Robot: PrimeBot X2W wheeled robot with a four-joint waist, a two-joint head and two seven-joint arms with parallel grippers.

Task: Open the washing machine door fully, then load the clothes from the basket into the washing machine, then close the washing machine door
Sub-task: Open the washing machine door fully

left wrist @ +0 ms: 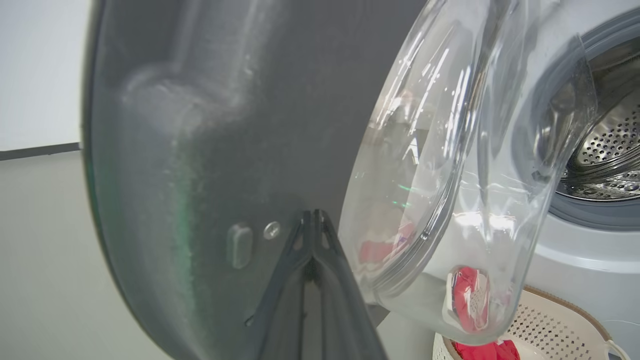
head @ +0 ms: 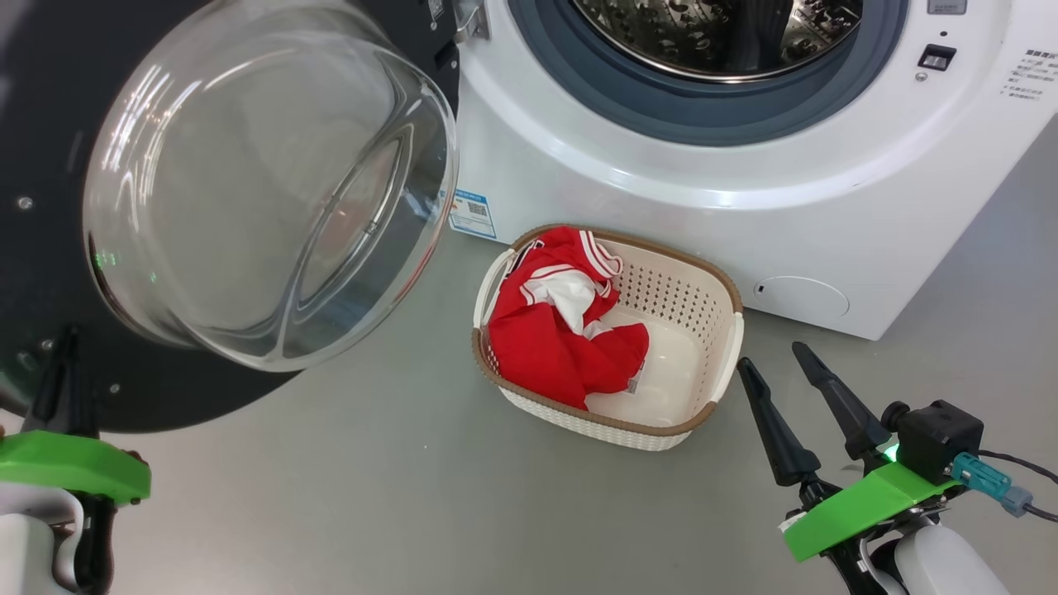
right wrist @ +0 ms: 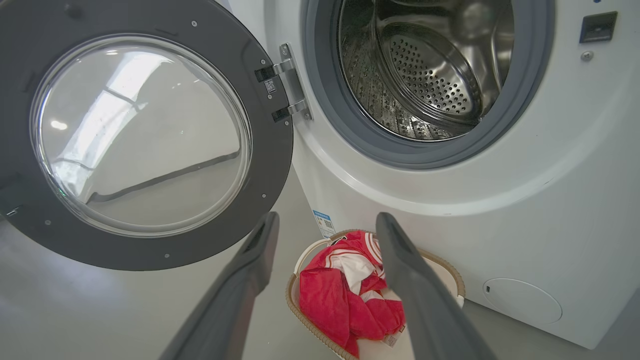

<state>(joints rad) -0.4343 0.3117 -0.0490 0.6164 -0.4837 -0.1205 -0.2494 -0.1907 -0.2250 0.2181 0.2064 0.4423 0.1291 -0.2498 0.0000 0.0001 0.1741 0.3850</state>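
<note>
Far left, the washing machine door point(head: 248, 190) stands swung out wide on its hinge. The left gripper point(head: 66, 339) is low against its dark inner face, fingers pressed together with nothing between them. From the left wrist view I cannot tell whether the tips actually touch the panel. So the first step looks done or very nearly done; whether the door will swing any further is hard to judge from here.

Moving right, the glass bowl point(left wrist: 450, 175) of the door bulges out towards the basket point(head: 719, 285), which sits on the floor point(head: 372, 496) just in front of the washing machine point(head: 661, 190). The clothes point(head: 554, 330) are all heaped in the basket's left half, none loaded yet, and the steel drum point(right wrist: 425, 75) behind the grey rubber ring point(head: 579, 91) shows no fabric in it. Loading and closing are both left to do.

A blue label point(head: 473, 213) shows low on the machine beside the basket, and a round flap point(head: 802, 297) lies further right. Nearest me on the right, the right gripper point(head: 769, 355) hangs beside the basket's right end, fingers spread and holding nothing. I would say the bowl is the only thing crowding the lift from the basket.
</note>
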